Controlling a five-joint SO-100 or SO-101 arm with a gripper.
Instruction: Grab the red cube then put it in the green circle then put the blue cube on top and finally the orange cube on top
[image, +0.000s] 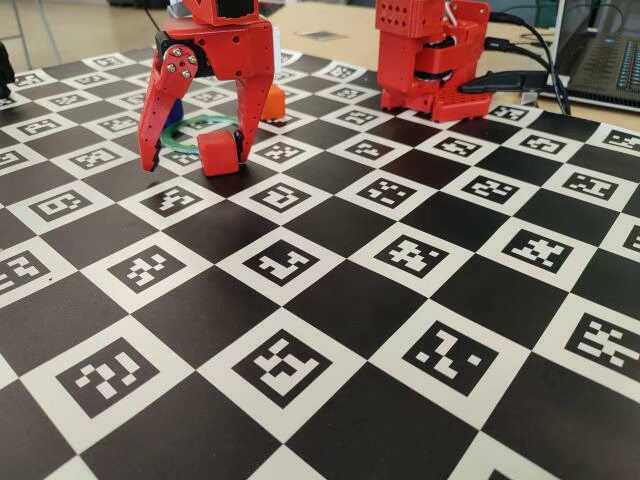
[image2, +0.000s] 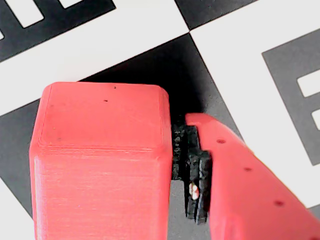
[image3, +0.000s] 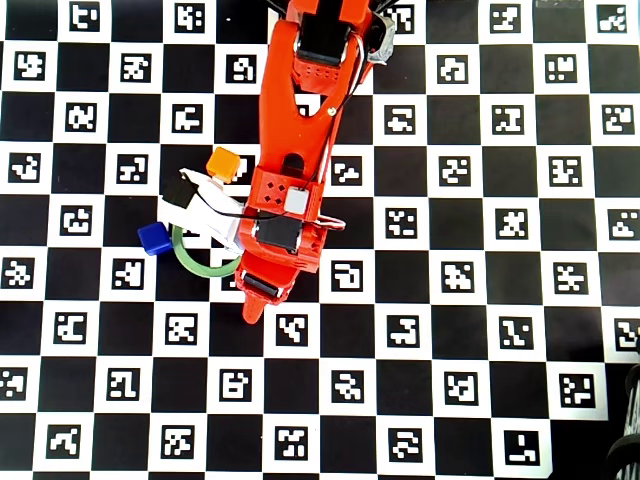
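Red cube (image: 219, 152) sits on the table (image: 330, 330) between the spread fingers of the claw (image: 196, 156), one black finger pad (image2: 192, 170) against its side. Green circle (image: 196, 128) lies just behind; blue cube (image3: 153, 238) and orange cube (image3: 223, 163) flank it.

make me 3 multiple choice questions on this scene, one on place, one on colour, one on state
1. Where is the red cube?
A. inside the green ring
B. on the board just outside the green ring
C. on the blue cube

2. Which cube lies by the ring's left edge in the overhead view?
A. blue
B. orange
C. red

3. What is the gripper doing?
A. open, one finger against the red cube
B. holding the orange cube
C. shut and empty

Answers:
1 B, the fixed view shows it in front of the ring.
2 A, the blue cube touches that edge.
3 A, one finger stands apart.
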